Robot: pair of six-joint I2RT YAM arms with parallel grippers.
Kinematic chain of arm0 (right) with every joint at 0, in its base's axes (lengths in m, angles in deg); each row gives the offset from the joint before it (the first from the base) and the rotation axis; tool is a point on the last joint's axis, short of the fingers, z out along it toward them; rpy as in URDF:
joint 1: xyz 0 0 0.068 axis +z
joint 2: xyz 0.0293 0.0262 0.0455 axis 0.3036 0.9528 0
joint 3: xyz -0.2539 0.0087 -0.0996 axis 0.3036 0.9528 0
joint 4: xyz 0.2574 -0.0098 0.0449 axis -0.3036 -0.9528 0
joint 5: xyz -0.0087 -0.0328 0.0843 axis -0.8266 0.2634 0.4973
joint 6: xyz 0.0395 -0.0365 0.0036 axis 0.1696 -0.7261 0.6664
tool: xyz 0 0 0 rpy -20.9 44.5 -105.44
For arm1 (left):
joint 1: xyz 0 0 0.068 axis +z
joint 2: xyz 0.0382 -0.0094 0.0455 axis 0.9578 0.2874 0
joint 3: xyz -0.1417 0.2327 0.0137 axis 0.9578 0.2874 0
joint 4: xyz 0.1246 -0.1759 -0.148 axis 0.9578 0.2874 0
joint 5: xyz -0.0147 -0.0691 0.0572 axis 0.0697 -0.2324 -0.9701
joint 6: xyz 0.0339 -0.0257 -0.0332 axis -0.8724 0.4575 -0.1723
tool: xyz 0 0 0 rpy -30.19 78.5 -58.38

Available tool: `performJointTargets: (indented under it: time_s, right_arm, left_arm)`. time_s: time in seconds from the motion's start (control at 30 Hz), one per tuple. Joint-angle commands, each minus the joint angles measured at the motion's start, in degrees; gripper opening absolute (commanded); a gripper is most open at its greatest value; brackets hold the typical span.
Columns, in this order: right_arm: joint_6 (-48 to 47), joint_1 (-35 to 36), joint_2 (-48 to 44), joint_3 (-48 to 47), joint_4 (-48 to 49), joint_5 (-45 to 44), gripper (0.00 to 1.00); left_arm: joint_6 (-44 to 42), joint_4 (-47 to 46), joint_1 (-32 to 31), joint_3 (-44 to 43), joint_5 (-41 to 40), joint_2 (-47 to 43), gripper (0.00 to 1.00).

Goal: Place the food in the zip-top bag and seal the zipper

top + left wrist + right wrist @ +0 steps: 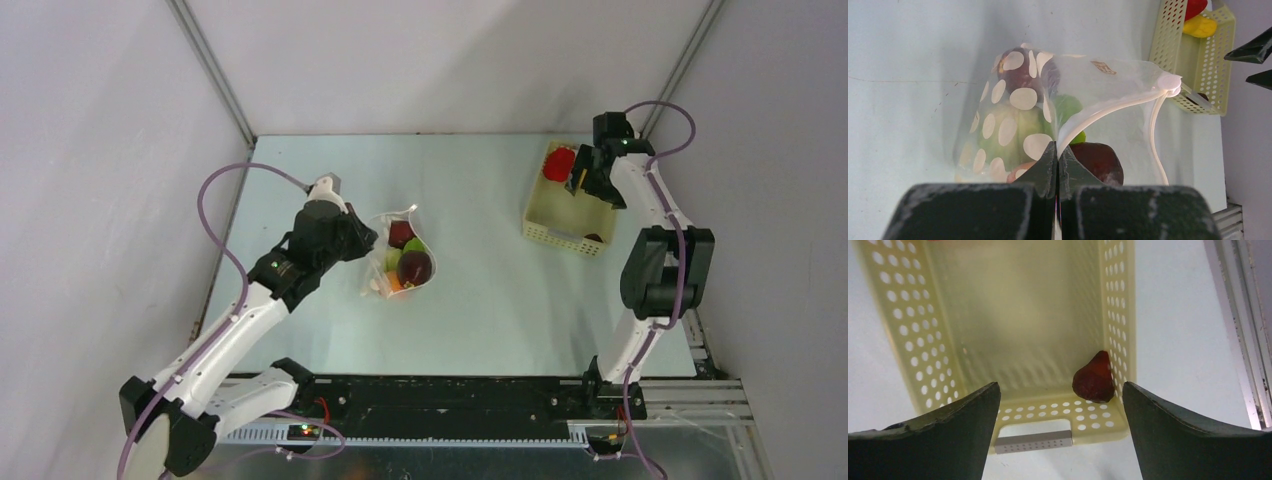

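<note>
The bag (402, 258) lies left of the table's middle, with maroon (414, 266) and green (1068, 107) food showing through its spotted film. Its mouth is open, and the zipper (1108, 111) curves up from the left gripper (1057, 160) to the slider at the far end. That gripper's fingers (1048, 162) are clenched on the bag's mouth edge, where the zipper runs in between them.

More food waits in the basket (545, 215) at the far right, well apart from the bag: a red piece (558, 164), a yellow piece (1200, 26) and a dark red piece (1094, 378). The right gripper (1059, 390) hangs over the basket with its fingers spread wide and nothing between them.

We judge the step in hand to be fetching the dark red piece. It sits in a corner, touching or nearly touching the side wall (1118, 315), so there is little room for a finger on that side. We should centre over the piece first, then turn the wrist so the fingers close along the wall, not across it. We should go down slowly so that no fingertip catches in the perforations, and close only once both pads flank the piece. Meanwhile the left grip ought to hold the mouth raised and open, so the drop has a clear target.
</note>
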Motion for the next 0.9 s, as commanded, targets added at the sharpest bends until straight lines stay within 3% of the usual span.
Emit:
performJointTargets:
  time_s: [0.0, 0.37, 0.87]
  right_arm:
    - [-0.9, 1.64, 4.08, -3.8, -3.14, -1.53, 0.95]
    - [2.22, 3.12, 10.81, -5.16, -9.38, -8.14, 0.93]
    - [3.17, 2.12, 17.57, -6.21, -8.16, -5.45, 0.94]
  left_arm:
    - [-1.09, -1.9, -0.08, 0.24, 0.08, 0.83, 0.0]
    - [-1.62, -1.93, -0.06, 0.95, -0.34, 0.2, 0.0]
    - [-2.25, -1.59, 0.26, 1.5, -1.53, -0.48, 0.0]
